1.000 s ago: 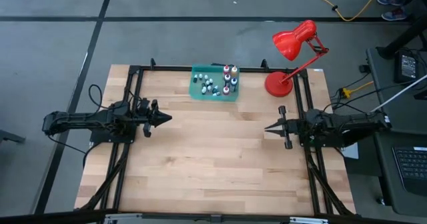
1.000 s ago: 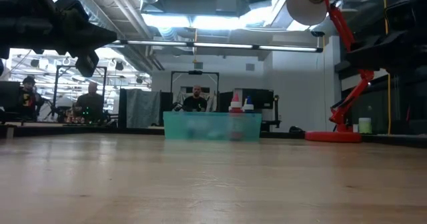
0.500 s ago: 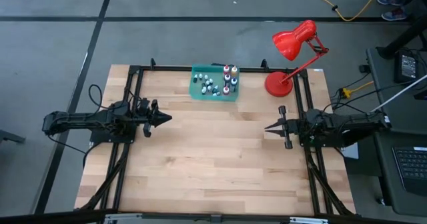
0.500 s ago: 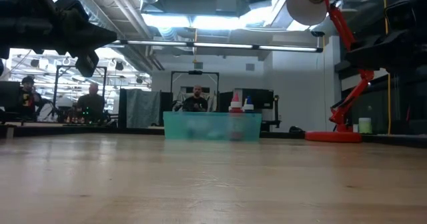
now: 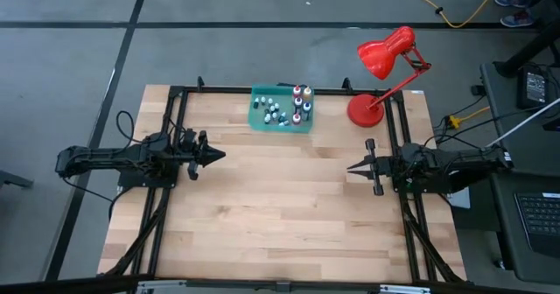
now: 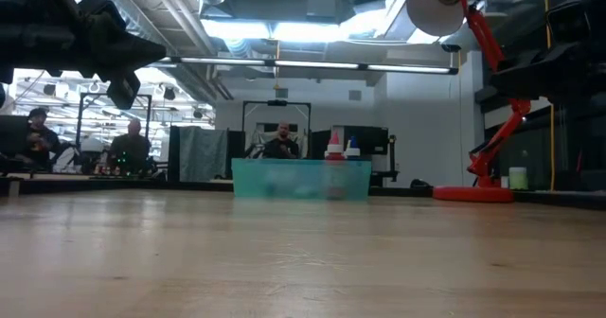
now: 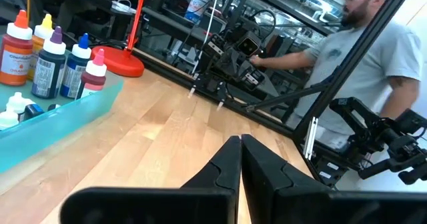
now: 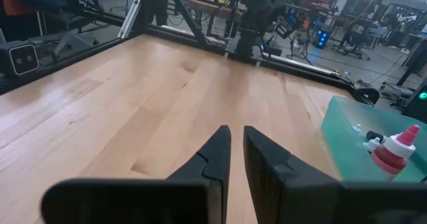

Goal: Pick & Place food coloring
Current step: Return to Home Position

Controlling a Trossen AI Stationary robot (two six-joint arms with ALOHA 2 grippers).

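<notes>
The food coloring [image 5: 289, 108] is a cluster of tiny bottles standing in a shallow teal tray [image 5: 261, 122] at the table's far edge. The taller coloured bottles are at the tray's right end, the small pale ones to their left. The left wrist view shows the taller bottles [image 7: 53, 61] upright in the tray [image 7: 60, 121]. The right wrist view shows one red bottle [image 8: 393, 152] behind the tray wall [image 8: 353, 141]. My left gripper [image 5: 219, 155] hovers shut at the table's left side. My right gripper [image 5: 352, 167] hovers slightly open at the right side. Both point toward the table's middle.
A red desk lamp [image 5: 378, 62] stands on its round base [image 5: 364, 110] at the far right corner, right of the tray. A black frame [image 5: 175, 97] runs along the table's edges. Bare wood [image 5: 280, 198] lies between the grippers. People [image 6: 276, 144] sit in the room beyond.
</notes>
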